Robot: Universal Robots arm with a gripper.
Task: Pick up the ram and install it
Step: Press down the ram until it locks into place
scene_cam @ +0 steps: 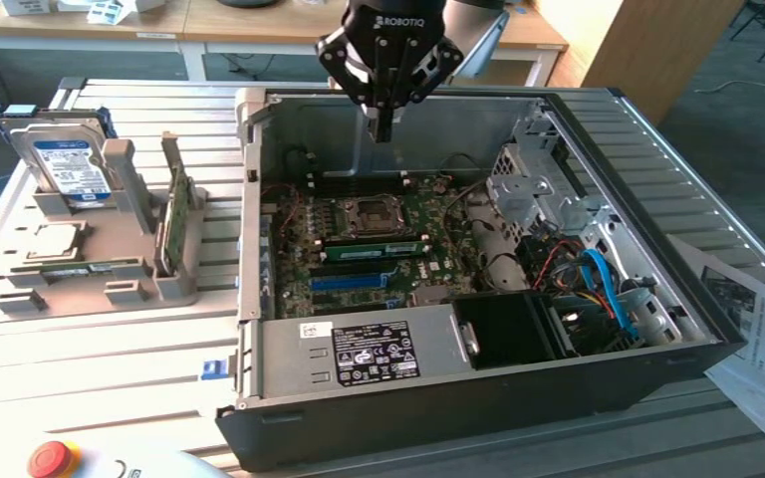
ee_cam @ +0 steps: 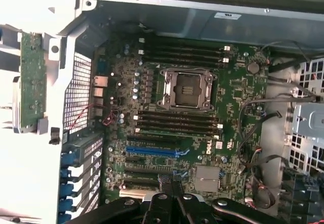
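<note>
The black gripper (scene_cam: 380, 134) hangs above the open black computer case (scene_cam: 489, 383), its fingers (ee_cam: 172, 188) clenched on nothing. The long green ram stick (scene_cam: 372, 250) appears to lie seated in a slot just below the square metal processor socket (scene_cam: 371, 216) on the green motherboard (ee_cam: 238, 90), though the exterior view is too coarse to be sure. It looks light, stiff and fragile, best pinched by its long edges. On the slatted worktop (scene_cam: 104, 349), a grey holder (scene_cam: 130, 249) carries a silver hard drive (scene_cam: 67, 164) and a broader green card (scene_cam: 172, 224). Loose cables (scene_cam: 596, 279) crowd the drive cage
</note>
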